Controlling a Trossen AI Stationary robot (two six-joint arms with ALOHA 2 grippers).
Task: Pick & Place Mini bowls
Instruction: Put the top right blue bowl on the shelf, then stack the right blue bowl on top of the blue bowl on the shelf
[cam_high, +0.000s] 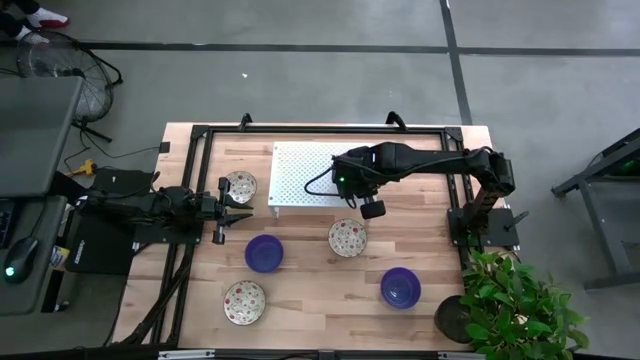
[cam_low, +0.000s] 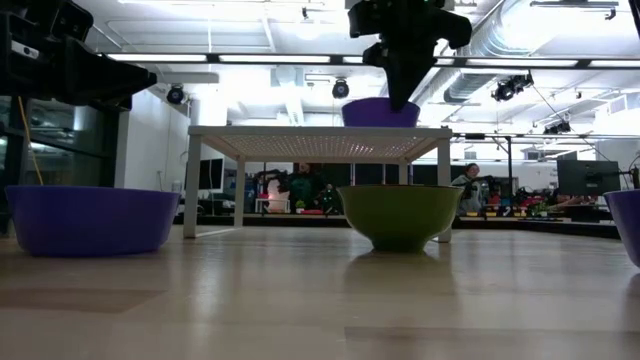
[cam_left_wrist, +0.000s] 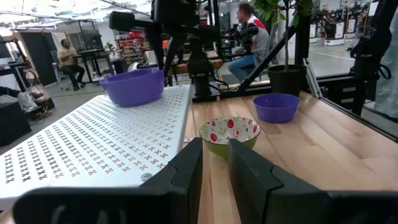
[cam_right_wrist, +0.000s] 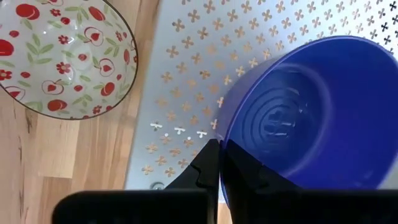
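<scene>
A deep blue mini bowl (cam_right_wrist: 311, 112) sits on the white perforated rack (cam_high: 300, 175), near its right end, with my right gripper (cam_right_wrist: 221, 158) shut on its rim. In the high view the arm hides this bowl. In the low view it shows on the rack top (cam_low: 380, 112) under the gripper (cam_low: 400, 85). On the table rest cream bowls (cam_high: 240, 186), (cam_high: 347, 237), (cam_high: 244, 302) and blue bowls (cam_high: 264, 253), (cam_high: 400, 287). My left gripper (cam_high: 235, 212) waits left of the rack, open a little, touching nothing. My right gripper pinches the blue bowl's rim (cam_right_wrist: 225, 140) on the side toward the table's near edge. One finger (cam_right_wrist: 208, 168) is outside the wall and the other inside. The fingers come from above, pointing down. The bowl stands upright with its base on the rack.
A cream bowl (cam_right_wrist: 62, 56) lies on the wood just off the rack's near right corner. A potted plant (cam_high: 505, 300) stands at the table's near right corner. A black frame (cam_high: 200, 135) runs around the far part of the table. People sit in the room beyond.
</scene>
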